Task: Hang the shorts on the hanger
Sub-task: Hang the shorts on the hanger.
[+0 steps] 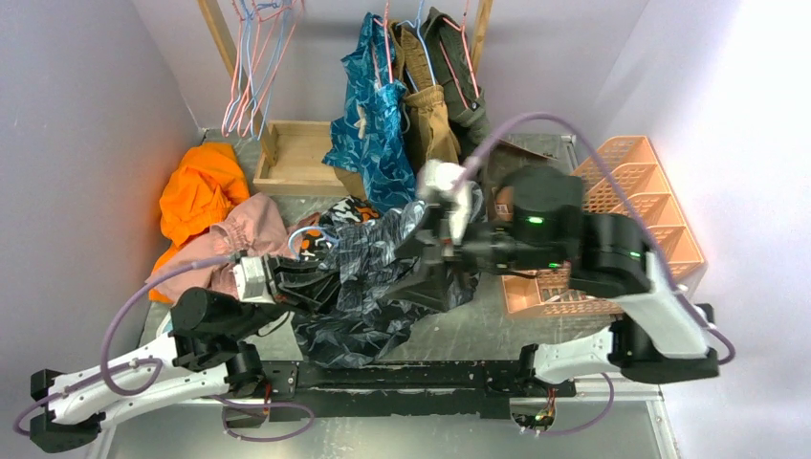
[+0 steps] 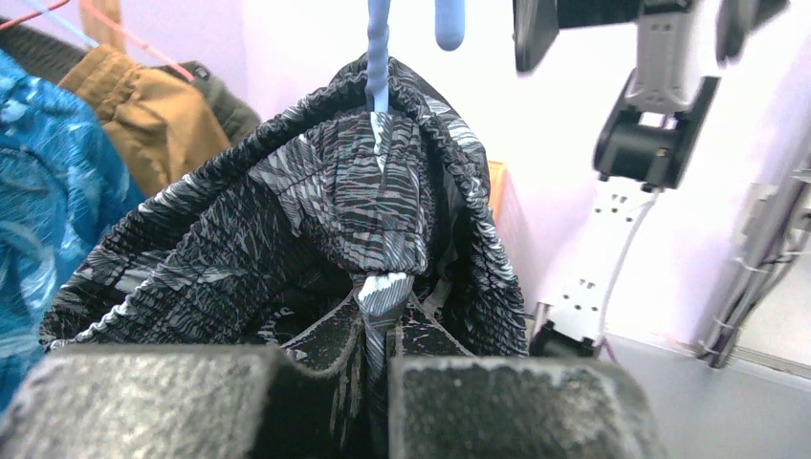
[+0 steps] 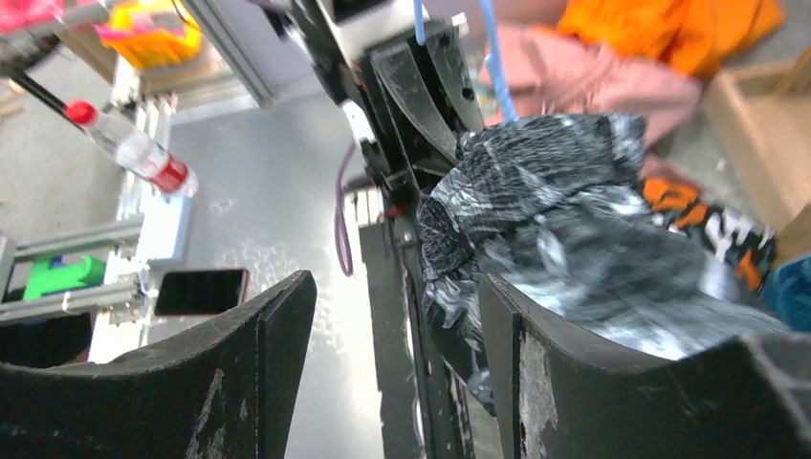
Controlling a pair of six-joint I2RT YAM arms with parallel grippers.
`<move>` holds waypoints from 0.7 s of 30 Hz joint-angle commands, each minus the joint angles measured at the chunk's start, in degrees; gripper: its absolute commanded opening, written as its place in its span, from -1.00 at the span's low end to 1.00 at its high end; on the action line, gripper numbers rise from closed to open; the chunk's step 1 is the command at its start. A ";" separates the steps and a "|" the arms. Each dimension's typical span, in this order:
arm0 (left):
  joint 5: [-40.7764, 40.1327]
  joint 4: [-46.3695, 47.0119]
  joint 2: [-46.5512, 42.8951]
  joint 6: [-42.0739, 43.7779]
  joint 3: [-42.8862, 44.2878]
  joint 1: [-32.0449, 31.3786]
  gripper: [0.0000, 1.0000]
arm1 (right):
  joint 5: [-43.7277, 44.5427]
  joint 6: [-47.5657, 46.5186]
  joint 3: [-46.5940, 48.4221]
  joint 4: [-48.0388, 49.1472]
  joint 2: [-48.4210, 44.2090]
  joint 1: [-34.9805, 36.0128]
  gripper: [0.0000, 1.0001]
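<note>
Top external view: the shorts lie bunched over the middle of the counter, toward its near edge, strung between both arms. The left claw is pressed together on a fold of the fabric. The left wrist view shows that cloth pinched tight, while the light-blue hanger dips into the gathered waistband above. The right claw stands spread with nothing between its fingers, the shorts just beyond one of them. An orange garment sits at the left edge, a peach basket at the right.
</note>
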 commanded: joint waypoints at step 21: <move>24.35 -24.56 5.50 -1.96 15.94 -0.10 -0.86 | -3.08 -3.22 -6.92 9.06 -2.40 0.20 0.29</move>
